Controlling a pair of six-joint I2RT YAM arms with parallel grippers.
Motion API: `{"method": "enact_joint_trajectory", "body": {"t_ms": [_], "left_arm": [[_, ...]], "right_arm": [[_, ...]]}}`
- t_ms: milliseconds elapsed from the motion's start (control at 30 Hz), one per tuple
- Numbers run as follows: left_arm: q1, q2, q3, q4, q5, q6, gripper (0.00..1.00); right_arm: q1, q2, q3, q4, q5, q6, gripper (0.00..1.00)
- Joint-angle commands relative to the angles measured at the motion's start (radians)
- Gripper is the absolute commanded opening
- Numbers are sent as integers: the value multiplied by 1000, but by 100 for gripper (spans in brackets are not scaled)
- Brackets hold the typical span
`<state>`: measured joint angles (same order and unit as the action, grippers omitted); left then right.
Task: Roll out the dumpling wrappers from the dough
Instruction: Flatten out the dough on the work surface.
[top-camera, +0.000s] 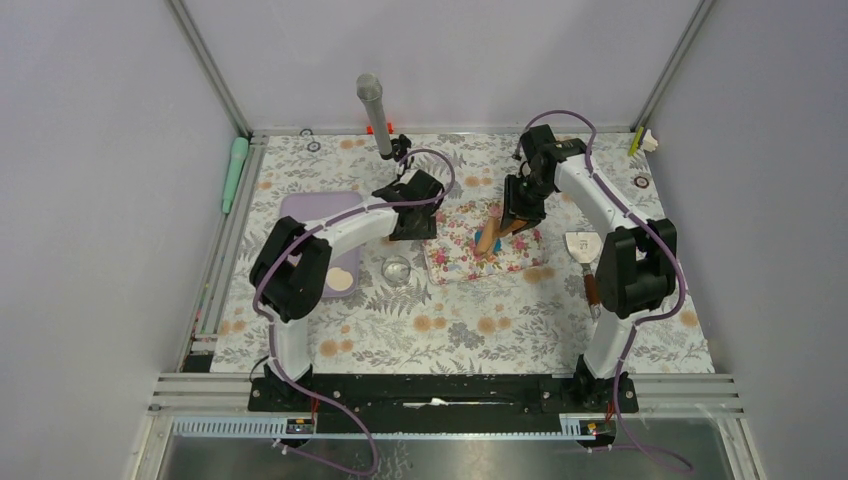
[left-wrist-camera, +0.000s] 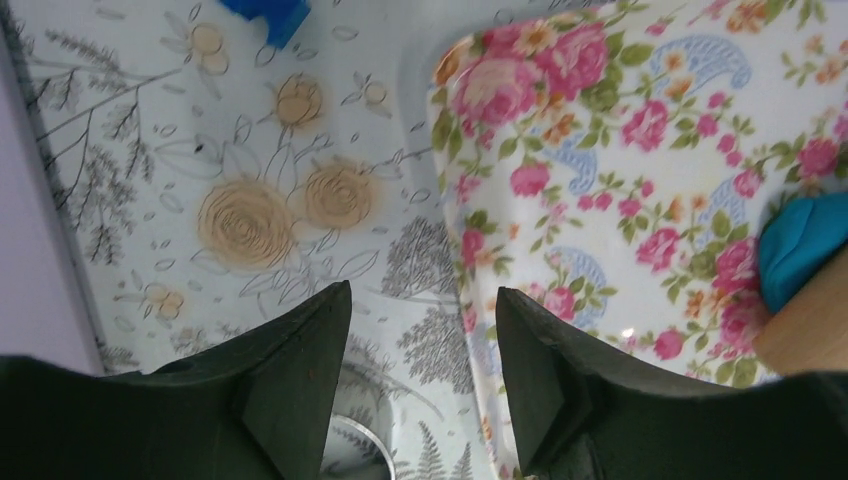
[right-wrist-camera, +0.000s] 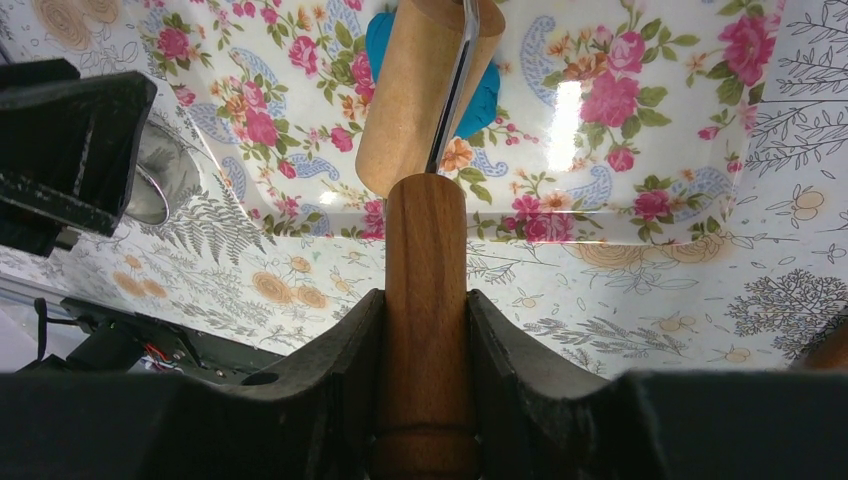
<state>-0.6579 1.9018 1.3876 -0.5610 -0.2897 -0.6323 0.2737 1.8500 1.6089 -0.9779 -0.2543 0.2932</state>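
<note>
because the right gripper (right-wrist-camera: 425, 335) clamps the wooden roller (right-wrist-camera: 418, 120) by its handle, the drum bears on the dough (right-wrist-camera: 486, 98) on the floral mat (right-wrist-camera: 640, 170); the left gripper (left-wrist-camera: 420, 345), jaws apart, hovers at the mat's edge, likely to steady it.

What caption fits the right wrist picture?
Right gripper grips the wooden roller, its drum resting on blue dough over the floral mat.
</note>
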Motion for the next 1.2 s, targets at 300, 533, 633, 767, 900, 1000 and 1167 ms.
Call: {"method": "enact_joint_trajectory", "body": {"t_ms": [300, 533, 633, 767, 900, 1000, 1167], "left_arm": [[-22, 167, 162, 28, -26, -26, 55], [-46, 149, 83, 59, -22, -54, 53], [-50, 162, 75, 61, -2, -54, 45], [-57, 158, 55, 65, 29, -37, 9], [-58, 123, 21, 87, 95, 27, 0], [-59, 76, -27, 101, 111, 73, 0], [-57, 67, -27, 64, 145, 104, 0]], "right_arm": [[-4, -103, -3, 20, -34, 5, 0], [-9, -130, -3, 40, -69, 19, 0], [-19, -142, 12, 32, -94, 21, 0], [-45, -171, 38, -4, -88, 6, 0], [-51, -182, 37, -81, -22, -64, 0], [-50, -193, 2, -142, 19, -117, 0], [-50, -221, -85, -142, -49, -101, 0]]}}
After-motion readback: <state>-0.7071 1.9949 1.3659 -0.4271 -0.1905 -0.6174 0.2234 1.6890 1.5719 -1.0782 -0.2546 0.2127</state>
